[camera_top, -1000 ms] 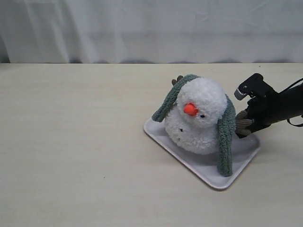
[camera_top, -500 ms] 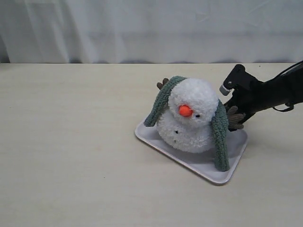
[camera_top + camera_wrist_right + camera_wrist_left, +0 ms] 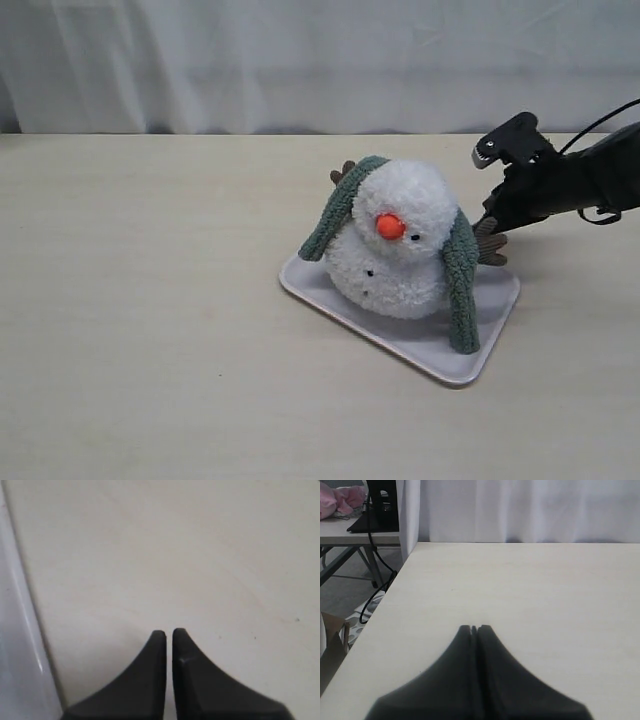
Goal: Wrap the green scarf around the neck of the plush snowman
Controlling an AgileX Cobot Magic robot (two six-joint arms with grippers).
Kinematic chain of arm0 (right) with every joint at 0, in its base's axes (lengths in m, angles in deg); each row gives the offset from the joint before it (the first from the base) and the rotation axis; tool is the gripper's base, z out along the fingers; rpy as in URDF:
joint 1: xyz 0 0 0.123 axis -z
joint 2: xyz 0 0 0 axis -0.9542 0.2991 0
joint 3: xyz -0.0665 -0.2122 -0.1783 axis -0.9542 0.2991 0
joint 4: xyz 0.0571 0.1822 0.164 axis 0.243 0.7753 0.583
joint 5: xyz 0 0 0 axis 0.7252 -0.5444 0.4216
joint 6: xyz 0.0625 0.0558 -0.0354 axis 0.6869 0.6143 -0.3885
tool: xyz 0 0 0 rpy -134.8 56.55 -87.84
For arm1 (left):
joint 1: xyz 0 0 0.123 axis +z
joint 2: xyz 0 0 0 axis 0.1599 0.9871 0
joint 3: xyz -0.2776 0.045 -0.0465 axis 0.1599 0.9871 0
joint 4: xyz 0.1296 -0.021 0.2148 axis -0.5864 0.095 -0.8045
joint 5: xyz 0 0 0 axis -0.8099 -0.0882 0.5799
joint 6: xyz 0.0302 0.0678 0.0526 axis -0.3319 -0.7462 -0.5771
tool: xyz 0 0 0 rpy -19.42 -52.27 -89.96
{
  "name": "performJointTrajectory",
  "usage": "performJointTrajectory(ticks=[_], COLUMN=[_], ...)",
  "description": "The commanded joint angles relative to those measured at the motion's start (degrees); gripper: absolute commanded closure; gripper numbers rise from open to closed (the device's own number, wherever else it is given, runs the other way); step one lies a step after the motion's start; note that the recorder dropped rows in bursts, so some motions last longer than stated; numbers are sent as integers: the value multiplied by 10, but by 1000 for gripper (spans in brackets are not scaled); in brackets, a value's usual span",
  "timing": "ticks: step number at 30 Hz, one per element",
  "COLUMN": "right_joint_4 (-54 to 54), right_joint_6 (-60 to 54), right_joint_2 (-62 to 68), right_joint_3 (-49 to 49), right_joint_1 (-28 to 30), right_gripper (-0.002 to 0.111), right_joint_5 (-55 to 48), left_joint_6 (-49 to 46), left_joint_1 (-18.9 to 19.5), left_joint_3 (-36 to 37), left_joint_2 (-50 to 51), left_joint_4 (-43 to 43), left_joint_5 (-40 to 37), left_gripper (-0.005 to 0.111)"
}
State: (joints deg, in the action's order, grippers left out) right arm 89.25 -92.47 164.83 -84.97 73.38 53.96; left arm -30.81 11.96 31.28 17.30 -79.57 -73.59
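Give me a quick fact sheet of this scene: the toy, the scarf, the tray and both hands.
Toy: plush snowman, sitting on the tray
Scarf: green scarf draped over the back of the head, one end hanging down each side, not crossed in front
Tray: white, lying on the table
Right hand: shut, empty, beside the tray near the toy's brown arm
Left hand: shut, empty, over the table
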Motion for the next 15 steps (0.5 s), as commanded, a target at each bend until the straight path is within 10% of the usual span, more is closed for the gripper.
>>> performJointTrajectory(ticks=[1,15], right_joint_4=[3,-133], right_joint_6=[133,540], right_joint_2=[-11,-28], right_joint_3=[-2,-50], right_joint_1=[29,131], right_gripper=[104,86], right_joint_5=[-4,-328], left_joint_6=[0,0], left_joint_1=[-3,-3], left_joint_3=[1,1], left_joint_2=[-1,-1], left_joint_4=[-2,-2], left_joint_5=[7,7], left_gripper=[107,107])
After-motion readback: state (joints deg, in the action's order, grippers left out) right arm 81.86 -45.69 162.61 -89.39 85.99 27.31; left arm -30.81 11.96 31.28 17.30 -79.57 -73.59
